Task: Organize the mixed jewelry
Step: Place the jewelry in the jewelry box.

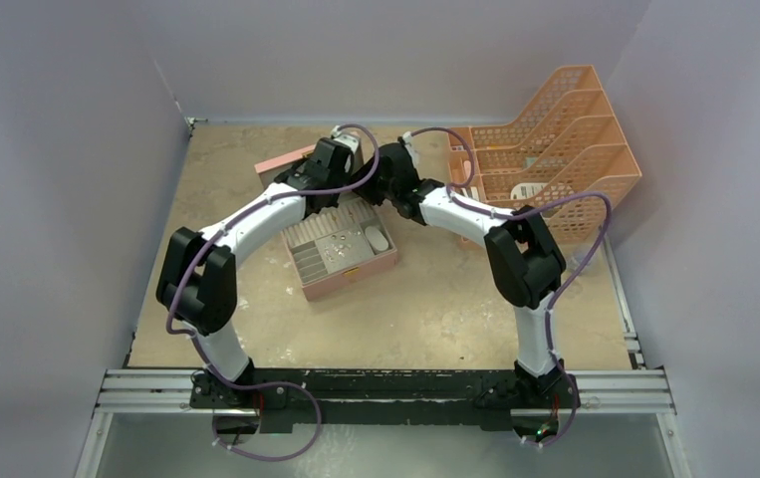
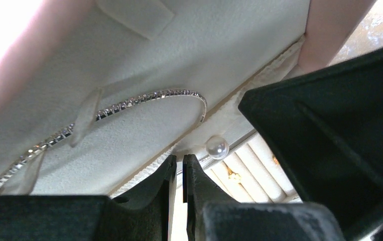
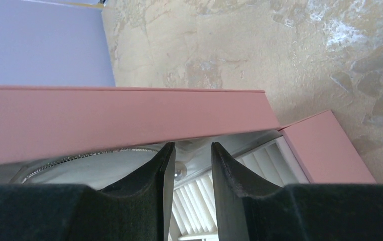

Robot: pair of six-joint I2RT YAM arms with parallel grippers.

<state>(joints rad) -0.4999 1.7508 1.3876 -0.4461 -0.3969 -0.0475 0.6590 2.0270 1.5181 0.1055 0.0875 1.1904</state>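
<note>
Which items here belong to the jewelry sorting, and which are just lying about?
Job:
- crystal-set hoop
- pearl
- small gold piece in the ring rolls
- pink jewelry box holding them

Lying about:
- orange stacked letter tray

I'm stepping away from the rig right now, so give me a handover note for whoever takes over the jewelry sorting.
Left claw: all but shut, nothing seen between its fingers, over the hinge of the pink box.
Right claw: open, empty, at the lid edge.
Done: the hoop lies against the lid lining under a fabric strap, and a gold piece sits in the ring rolls.
Left: the pearl sits loose by the hinge. The small pieces in the box tray are too tiny to identify.
</note>
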